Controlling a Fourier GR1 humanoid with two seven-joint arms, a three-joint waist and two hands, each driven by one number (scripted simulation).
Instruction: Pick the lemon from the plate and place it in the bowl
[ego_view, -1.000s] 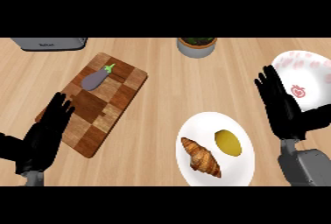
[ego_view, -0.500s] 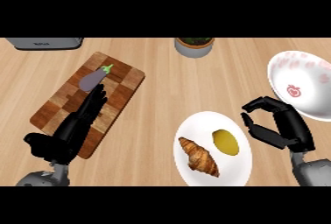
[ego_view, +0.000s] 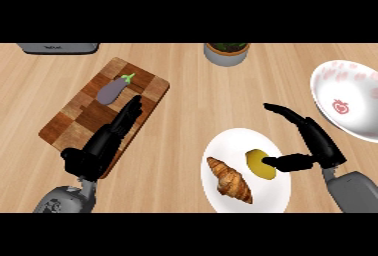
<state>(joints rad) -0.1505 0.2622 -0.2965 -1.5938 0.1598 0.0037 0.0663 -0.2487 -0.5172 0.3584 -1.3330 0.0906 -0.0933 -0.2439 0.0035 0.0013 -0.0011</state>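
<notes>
The lemon (ego_view: 259, 164) lies on the white plate (ego_view: 225, 146) at the near right of the tabletop (ego_view: 199, 95), beside a croissant (ego_view: 230, 180), with the patterned bowl (ego_view: 347, 102) further right. The right robot hand (ego_view: 316, 145) is spread wide, thumb tip over the lemon and fingers stretched far above it. The left robot hand (ego_view: 103, 145) rests with straight fingers over the cutting board (ego_view: 85, 112), near an eggplant (ego_view: 114, 90).

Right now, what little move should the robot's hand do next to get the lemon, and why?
Probably line up the open right hand over the lemon. Its thumb is only over the lemon on the plate, while its fingers reach out above, not yet closed. The bowl waits nearby.
</notes>
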